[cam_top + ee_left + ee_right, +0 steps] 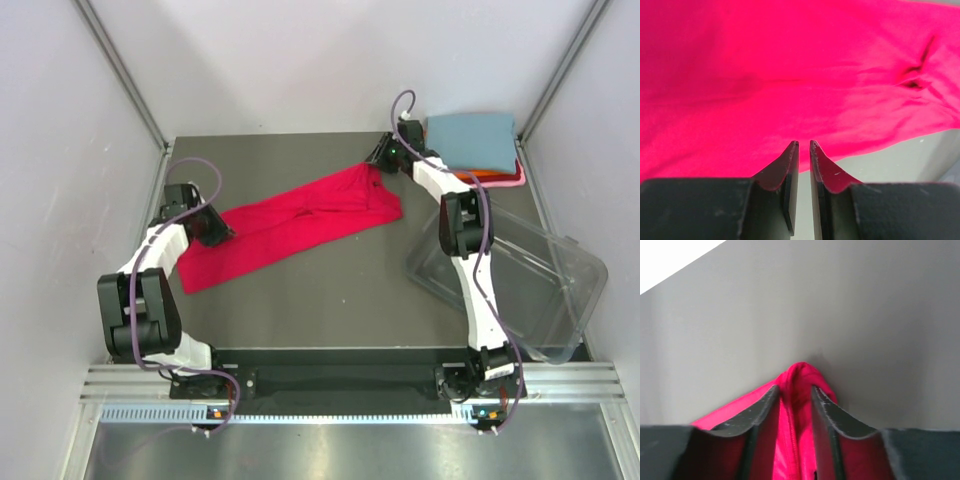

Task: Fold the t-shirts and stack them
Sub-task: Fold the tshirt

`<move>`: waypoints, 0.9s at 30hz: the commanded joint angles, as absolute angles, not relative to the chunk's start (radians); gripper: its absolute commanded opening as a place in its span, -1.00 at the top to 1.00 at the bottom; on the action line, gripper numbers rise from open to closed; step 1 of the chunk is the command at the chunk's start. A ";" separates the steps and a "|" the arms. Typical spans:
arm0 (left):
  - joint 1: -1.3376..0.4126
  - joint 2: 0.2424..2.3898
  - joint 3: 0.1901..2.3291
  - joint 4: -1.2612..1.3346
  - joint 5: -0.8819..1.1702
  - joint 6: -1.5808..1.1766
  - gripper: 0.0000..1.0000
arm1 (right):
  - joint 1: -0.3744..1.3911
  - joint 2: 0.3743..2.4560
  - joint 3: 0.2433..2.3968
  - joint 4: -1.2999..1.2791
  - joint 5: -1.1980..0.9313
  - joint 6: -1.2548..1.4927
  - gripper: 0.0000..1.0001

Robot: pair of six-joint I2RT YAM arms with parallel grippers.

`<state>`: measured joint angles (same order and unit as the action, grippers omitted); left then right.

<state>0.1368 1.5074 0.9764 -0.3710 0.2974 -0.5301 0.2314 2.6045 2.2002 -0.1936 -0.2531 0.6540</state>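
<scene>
Red t-shirt [300, 222]: flat on table [330, 310], left of clear tub [520, 285], lying as long diagonal band.
Left gripper [803, 144]: at shirt end farthest from tub. Fingers nearly together, thin slit between, tips over cloth edge. Cloth is not pinched.
Right gripper [795, 390]: at shirt end nearest tub's far-left corner. Fingers parted, ridge of red cloth between them.
Blue-grey t-shirt [472, 140]: folded, behind tub, atop orange t-shirt [485, 174] and pink t-shirt [518, 180].
</scene>
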 commanded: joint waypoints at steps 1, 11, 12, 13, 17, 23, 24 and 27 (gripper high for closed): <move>0.141 1.486 0.914 -0.356 0.278 -0.558 0.61 | 0.219 2.470 2.186 -0.221 -0.249 0.624 0.29; 0.172 1.538 0.821 -0.337 0.259 -0.612 0.64 | 0.225 2.166 1.956 -0.393 -0.173 0.551 0.04; 0.182 1.548 0.825 -0.353 0.247 -0.611 0.64 | 0.225 2.148 1.930 -0.408 -0.149 0.542 0.09; 0.186 1.555 0.827 -0.363 0.236 -0.612 0.65 | 0.232 2.128 1.878 -0.437 -0.137 0.535 0.24; 0.198 1.582 0.830 -0.403 0.183 -0.612 0.68 | 0.242 2.036 1.729 -0.457 -0.107 0.520 0.63; 0.201 1.578 0.787 -0.414 0.100 -0.609 0.72 | 0.258 1.994 1.605 -0.459 -0.063 0.514 0.75; 0.201 1.578 0.781 -0.411 0.083 -0.611 0.72 | 0.262 1.994 1.595 -0.457 -0.058 0.512 0.77; 0.201 1.582 0.762 -0.402 0.075 -0.612 0.74 | 0.273 2.019 1.601 -0.465 -0.037 0.494 0.78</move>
